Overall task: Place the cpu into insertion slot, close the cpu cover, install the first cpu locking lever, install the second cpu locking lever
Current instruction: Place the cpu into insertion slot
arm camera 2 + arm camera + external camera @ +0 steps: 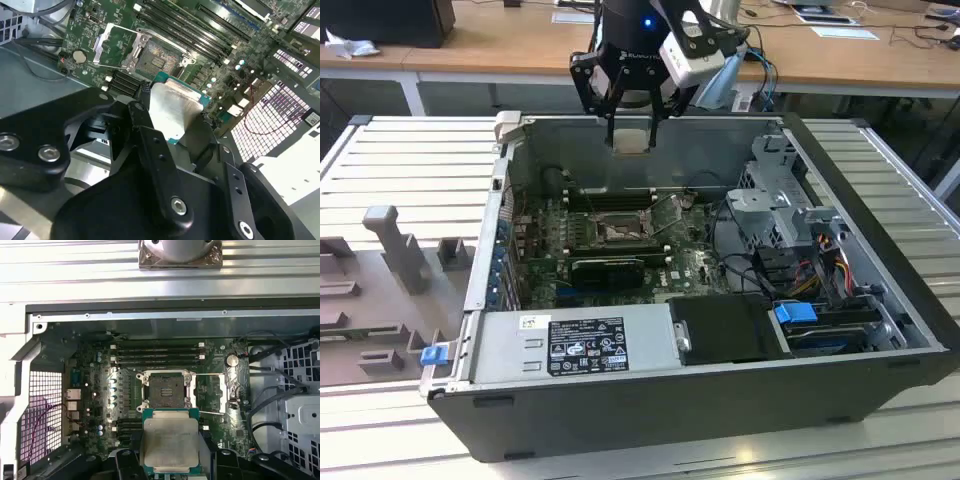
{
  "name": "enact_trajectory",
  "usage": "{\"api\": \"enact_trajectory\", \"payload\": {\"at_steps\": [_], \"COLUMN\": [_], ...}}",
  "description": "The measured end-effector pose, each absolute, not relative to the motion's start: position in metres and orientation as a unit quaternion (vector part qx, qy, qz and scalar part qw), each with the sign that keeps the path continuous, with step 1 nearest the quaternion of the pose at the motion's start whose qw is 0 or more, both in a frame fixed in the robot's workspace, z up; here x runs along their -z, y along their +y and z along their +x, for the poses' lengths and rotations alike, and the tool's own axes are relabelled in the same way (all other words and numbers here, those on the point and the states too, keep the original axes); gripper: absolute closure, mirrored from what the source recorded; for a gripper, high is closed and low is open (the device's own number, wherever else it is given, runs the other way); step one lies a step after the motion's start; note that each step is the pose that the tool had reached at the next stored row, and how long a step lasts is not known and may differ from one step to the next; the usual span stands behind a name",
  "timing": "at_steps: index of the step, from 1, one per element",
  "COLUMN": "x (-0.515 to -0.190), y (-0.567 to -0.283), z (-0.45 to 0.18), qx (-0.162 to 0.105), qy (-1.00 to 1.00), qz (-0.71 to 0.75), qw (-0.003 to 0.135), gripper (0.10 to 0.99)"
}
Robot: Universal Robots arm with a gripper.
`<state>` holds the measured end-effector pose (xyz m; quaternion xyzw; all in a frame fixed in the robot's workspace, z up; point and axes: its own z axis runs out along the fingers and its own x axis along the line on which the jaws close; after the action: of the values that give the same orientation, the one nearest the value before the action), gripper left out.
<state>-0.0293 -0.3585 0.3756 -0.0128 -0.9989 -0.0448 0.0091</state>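
Up by the far wall of the open case, the cpu, a flat square chip with pale silvery top and green rim, hangs clear of the dark, silver-rimmed slot. The gripper is closed on it, pinching opposite edges.

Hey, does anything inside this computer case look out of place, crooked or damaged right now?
Nothing stands out. The pincer holds the cpu flat above the motherboard, the insertion slot sits empty, and the cpu cover is swung open beside it. No loose parts or damage show.
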Motion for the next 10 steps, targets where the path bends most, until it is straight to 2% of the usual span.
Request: {"api": "enact_trajectory", "payload": {"at_steps": [10], "x": [-0.3756], "y": [-0.3585], "z": [-0.0293], "qx": [0.045], "qy": [-0.997], "qz": [-0.066], "qw": [0.007], "gripper": [0.561]}}
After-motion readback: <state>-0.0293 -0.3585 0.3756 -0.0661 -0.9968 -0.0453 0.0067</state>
